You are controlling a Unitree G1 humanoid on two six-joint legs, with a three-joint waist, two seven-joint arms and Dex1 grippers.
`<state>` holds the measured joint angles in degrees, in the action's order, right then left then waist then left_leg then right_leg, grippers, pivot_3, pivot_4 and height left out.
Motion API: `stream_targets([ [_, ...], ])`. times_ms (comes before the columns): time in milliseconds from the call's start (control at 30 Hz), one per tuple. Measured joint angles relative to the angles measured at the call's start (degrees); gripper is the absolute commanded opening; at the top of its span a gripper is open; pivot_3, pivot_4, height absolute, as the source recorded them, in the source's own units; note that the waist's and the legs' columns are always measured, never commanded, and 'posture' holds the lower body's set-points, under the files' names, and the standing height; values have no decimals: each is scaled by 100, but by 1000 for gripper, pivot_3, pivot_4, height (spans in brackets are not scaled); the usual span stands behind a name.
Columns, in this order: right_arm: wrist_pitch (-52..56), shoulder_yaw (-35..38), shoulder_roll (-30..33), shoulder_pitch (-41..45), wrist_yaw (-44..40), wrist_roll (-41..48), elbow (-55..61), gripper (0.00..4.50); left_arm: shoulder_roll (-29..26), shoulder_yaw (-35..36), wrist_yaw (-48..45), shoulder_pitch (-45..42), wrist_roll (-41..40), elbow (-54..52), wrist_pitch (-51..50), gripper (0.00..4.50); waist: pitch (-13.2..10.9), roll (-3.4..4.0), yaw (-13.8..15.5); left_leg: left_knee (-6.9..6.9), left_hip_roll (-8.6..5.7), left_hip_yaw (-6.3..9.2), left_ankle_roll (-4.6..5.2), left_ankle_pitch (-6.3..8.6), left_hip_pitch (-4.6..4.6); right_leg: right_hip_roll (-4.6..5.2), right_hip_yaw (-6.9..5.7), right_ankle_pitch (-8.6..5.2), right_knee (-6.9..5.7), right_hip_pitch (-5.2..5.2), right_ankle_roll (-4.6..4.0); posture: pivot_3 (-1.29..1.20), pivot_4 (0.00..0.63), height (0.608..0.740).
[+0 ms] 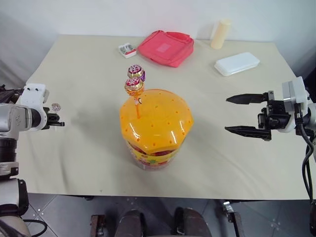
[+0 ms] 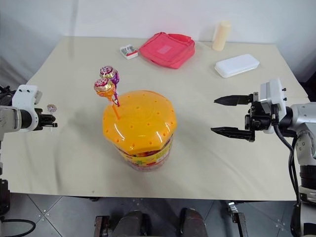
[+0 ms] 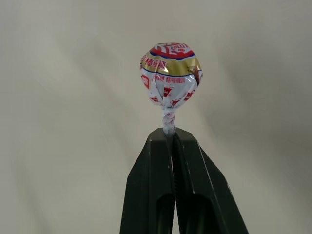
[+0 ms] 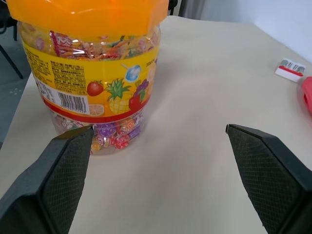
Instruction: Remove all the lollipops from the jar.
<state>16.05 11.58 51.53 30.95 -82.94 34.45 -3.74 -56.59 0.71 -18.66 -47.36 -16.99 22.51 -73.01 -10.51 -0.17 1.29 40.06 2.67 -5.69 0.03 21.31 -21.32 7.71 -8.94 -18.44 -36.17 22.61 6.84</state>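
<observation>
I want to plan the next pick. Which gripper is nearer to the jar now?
The right. The right gripper hangs open beside the jar, fingers pointing toward it. The left gripper is farther away over the table's left side, shut on a lollipop.

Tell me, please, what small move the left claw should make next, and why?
Probably lower and open to set its lollipop on the table. The left claw is shut on the stick, out over bare table away from the jar, where two lollipops remain standing in the lid.
</observation>
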Motion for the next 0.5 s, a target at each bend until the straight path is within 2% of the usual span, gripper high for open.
stream_targets([
  [67, -2, 0, -16, -3, 6, -6, -4, 4500, 51, -134, 24, -182, 187, 378, -16, 47, 0, 0, -2, 1, 0, -1, 0, 0, 0, 0, 0, 0, -1, 1, 0, 0, 150, 740],
  [167, -4, 0, -41, -4, 25, -8, 3, 4500, 124, -168, -28, -483, 336, 802, -93, 715, 0, 0, 0, 3, 0, -2, 0, 0, 0, 1, 1, 0, -2, 1, 0, 0, 150, 740],
  [367, -7, 0, -41, -4, 56, -17, 6, 4500, 70, -513, -405, -606, 416, 629, -458, 2569, 0, 0, -4, 4, 0, -1, 0, 0, 0, 1, 1, 0, -4, 1, 0, 0, 150, 740],
  [500, -24, 4, -38, -6, 61, -46, 0, 4500, -294, -793, -761, -721, 387, -16, -842, 3810, -1, -2, -12, 3, 1, -1, 0, 0, -1, 1, 3, 0, -5, 4, 0, 0, 150, 740],
])
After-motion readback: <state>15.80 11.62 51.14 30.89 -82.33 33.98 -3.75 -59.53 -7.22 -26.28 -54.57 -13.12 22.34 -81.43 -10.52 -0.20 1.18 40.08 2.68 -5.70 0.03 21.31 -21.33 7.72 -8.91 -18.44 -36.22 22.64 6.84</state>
